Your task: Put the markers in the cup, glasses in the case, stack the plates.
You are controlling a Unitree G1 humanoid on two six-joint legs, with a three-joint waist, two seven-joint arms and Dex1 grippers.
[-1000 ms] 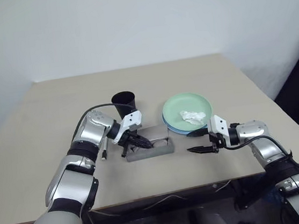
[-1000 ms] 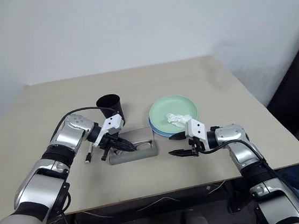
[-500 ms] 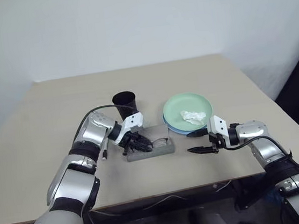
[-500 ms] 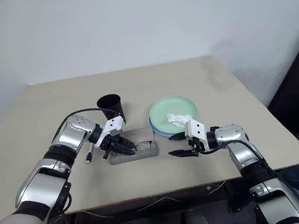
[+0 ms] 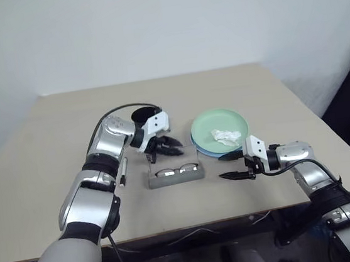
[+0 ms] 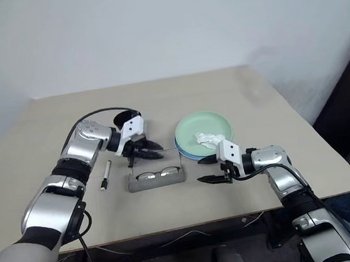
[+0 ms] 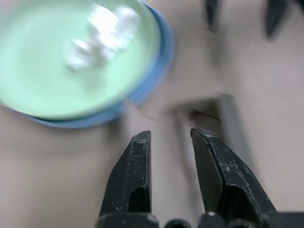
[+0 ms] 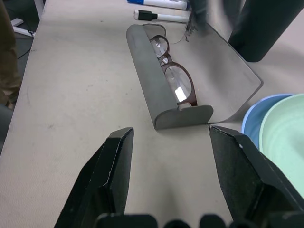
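The glasses (image 8: 172,76) lie inside the open grey case (image 6: 157,178). The empty left gripper (image 6: 147,150), fingers slightly apart, hovers above the case; the right gripper (image 6: 207,169) waits spread beside it. I think the lid should be closed gently, without pressing the lenses.

Both arms are clad in glossy silver shells broken by black joint bands. Each wrist ends in a white block bearing two tapered black fingers (image 8: 116,175). A thin black cable (image 5: 119,109) loops over the left forearm; another trails along the right.
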